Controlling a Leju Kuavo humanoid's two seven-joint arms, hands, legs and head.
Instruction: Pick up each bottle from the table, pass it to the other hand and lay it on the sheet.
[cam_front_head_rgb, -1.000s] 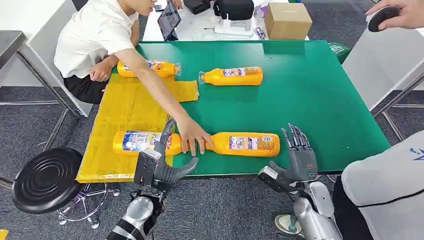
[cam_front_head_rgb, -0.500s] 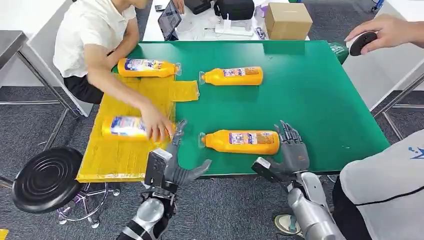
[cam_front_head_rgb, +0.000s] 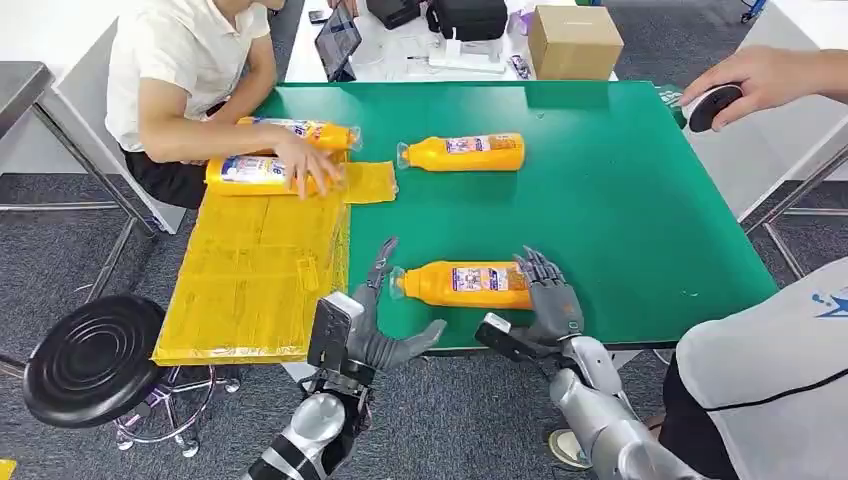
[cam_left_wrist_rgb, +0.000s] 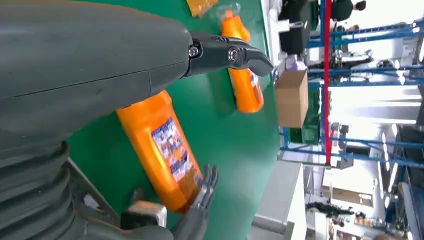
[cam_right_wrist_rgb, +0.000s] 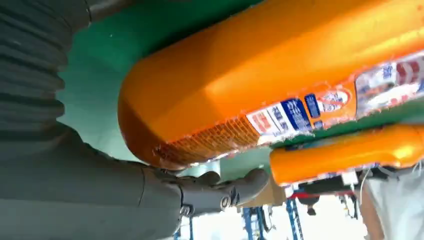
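Note:
An orange bottle (cam_front_head_rgb: 465, 285) (cam_left_wrist_rgb: 165, 150) (cam_right_wrist_rgb: 260, 75) lies on its side near the front edge of the green table (cam_front_head_rgb: 620, 200), cap pointing left. My right hand (cam_front_head_rgb: 545, 295) (cam_right_wrist_rgb: 100, 200) stands with spread fingers against the bottle's base end, not closed around it. My left hand (cam_front_head_rgb: 370, 320) (cam_left_wrist_rgb: 100, 65) is open, just left of the cap, holding nothing. A second orange bottle (cam_front_head_rgb: 462, 152) (cam_left_wrist_rgb: 245, 75) lies at the table's far middle. Two more bottles (cam_front_head_rgb: 300, 130) lie at the far end of the yellow sheet (cam_front_head_rgb: 250, 270); a person's hand (cam_front_head_rgb: 305, 160) rests on the nearer one (cam_front_head_rgb: 250, 172).
A person in white sits at the table's far left corner. Another person's hand holds a dark object (cam_front_head_rgb: 712, 103) at the far right. A third person stands at my right (cam_front_head_rgb: 770, 380). A black stool (cam_front_head_rgb: 90, 355) is at the left and a cardboard box (cam_front_head_rgb: 572, 40) lies beyond the table.
The person slid a bottle up the sheet to its far end. My right hand closed in on the near bottle's base, nudging it left. My left hand moved right, towards the cap.

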